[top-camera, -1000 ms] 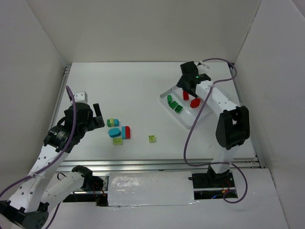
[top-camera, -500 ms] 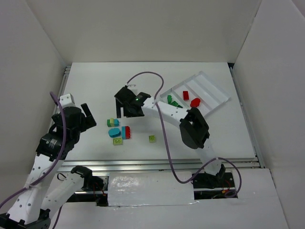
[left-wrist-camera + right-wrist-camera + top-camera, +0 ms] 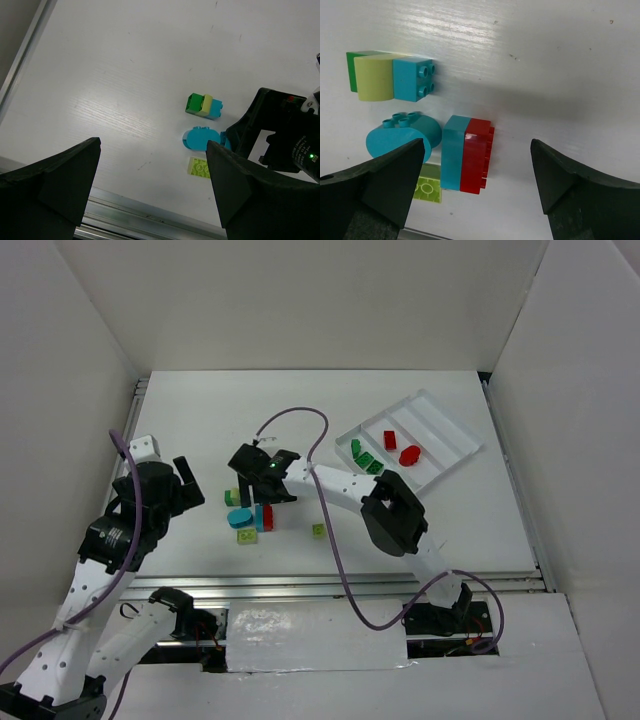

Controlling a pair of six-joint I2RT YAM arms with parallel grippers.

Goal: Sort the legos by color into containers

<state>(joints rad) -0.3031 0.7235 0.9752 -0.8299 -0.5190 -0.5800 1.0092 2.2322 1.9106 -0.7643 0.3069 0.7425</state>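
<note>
White desk [image 3: 420, 520] | right tool [image 3: 258, 483] is hovering, jaws apart, over red-blue brick pair [image 3: 467, 154], well apart from tray [image 3: 440, 428] | should be centring on red half before closing | left tool [image 3: 153, 145] is hanging, jaws apart

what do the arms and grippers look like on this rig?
Left arm and right arm: white links, black joint housings, purple cable along each. Left gripper and right gripper: black wedge-shaped fingers; green light on the right wrist.
</note>
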